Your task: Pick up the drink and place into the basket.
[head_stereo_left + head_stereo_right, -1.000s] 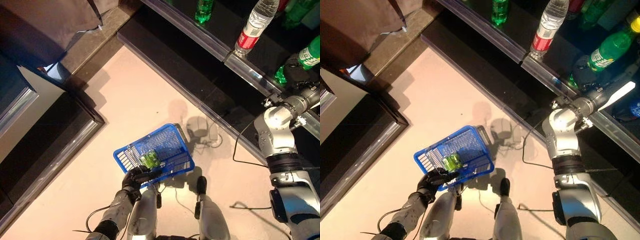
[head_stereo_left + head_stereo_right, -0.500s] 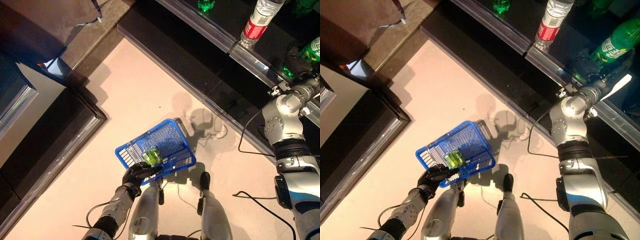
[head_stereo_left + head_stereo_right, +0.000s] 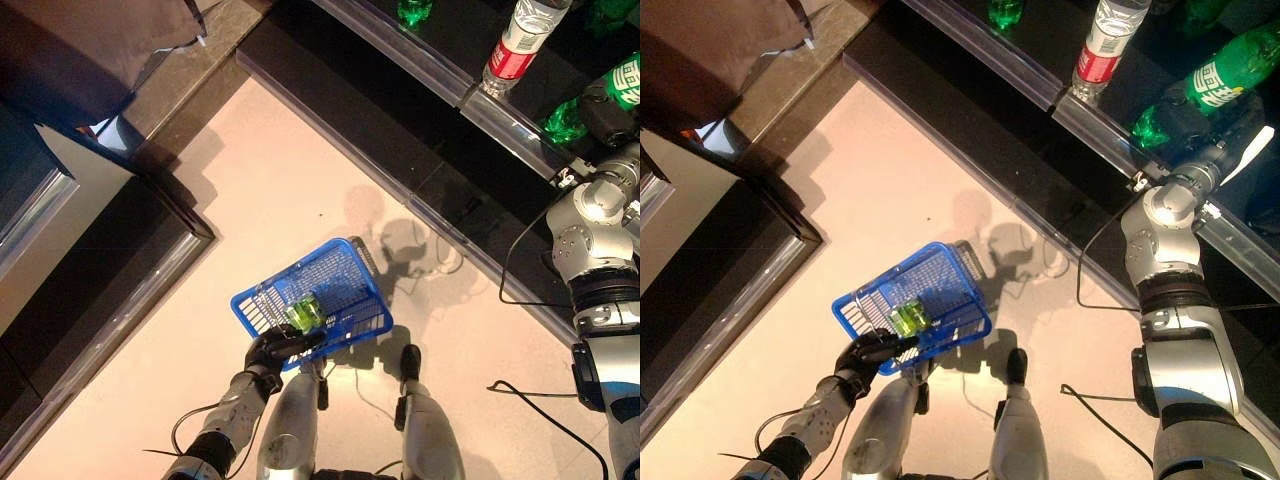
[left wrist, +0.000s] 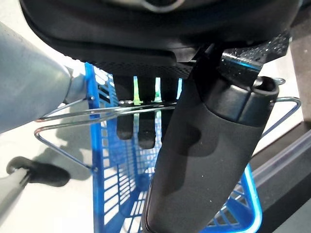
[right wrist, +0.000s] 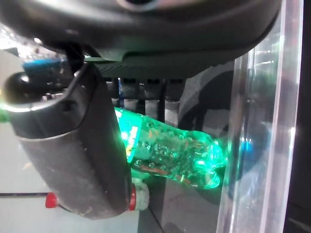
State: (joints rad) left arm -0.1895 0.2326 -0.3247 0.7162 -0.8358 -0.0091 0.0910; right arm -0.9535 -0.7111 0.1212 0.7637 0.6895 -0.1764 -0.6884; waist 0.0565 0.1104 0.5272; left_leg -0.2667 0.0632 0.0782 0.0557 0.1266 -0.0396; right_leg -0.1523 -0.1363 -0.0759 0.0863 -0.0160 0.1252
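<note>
My left hand (image 3: 272, 350) hangs low at the left, shut on the thin wire handles (image 4: 97, 111) of the blue basket (image 3: 345, 270). A green drink (image 3: 303, 313) lies inside the basket. My right hand (image 3: 610, 118) reaches onto the dark shelf at the upper right. Its fingers and thumb (image 5: 73, 145) are curled round a green plastic bottle (image 3: 1210, 80), which stands upright behind the shelf's front rail. The bottle also shows in the right wrist view (image 5: 170, 150).
The shelf has a clear front rail (image 3: 440, 80). A clear bottle with a red label (image 3: 515, 45) and another green bottle (image 3: 410, 10) stand on the shelf. A dark counter (image 3: 90, 250) runs along the left. Pale floor lies between.
My right hand has begun to close on the green bottle. The right arm has swung to the right. The basket has not moved.
</note>
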